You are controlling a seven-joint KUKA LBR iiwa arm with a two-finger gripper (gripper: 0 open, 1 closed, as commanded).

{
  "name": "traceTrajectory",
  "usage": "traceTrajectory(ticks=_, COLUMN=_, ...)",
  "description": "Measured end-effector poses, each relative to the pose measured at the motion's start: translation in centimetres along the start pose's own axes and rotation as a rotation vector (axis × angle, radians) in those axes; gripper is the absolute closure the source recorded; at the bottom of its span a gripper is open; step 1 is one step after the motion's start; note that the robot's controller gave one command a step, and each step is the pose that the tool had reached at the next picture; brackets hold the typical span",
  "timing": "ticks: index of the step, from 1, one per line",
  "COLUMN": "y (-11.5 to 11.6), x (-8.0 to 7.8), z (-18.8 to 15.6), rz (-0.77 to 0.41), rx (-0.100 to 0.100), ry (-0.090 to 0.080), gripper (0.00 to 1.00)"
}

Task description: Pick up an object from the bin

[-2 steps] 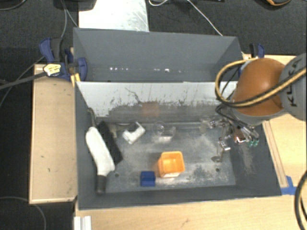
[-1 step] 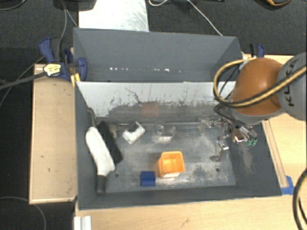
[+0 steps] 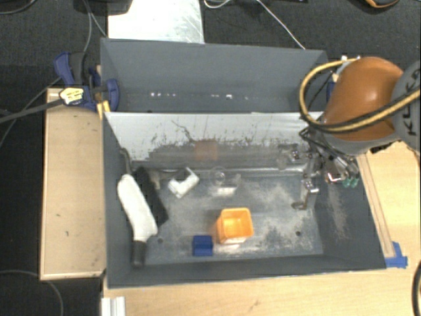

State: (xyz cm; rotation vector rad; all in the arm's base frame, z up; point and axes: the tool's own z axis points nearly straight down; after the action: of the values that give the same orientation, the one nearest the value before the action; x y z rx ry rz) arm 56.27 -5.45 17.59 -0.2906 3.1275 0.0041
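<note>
My gripper [image 3: 306,188] hangs over the right part of the bin floor, with bare floor right beneath it. The nearest thing is a small orange open-topped box [image 3: 234,224], which stands to its lower left in the middle front of the bin. A small blue block [image 3: 202,245] lies just left of the box by the front wall. Left of the gripper, in mid-bin, lies a pale clear piece [image 3: 222,183], and further left a small white piece [image 3: 183,183].
A long white padded thing [image 3: 137,209] with a black bar [image 3: 151,199] beside it lies along the left wall. The arm with its orange dome comes in over the bin's right rim.
</note>
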Motion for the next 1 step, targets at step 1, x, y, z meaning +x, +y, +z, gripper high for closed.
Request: traceTrajectory(ticks=1, y=3.60, x=2.27, z=7.32, rz=-0.225, rx=0.001, ry=-0.005, gripper=0.00)
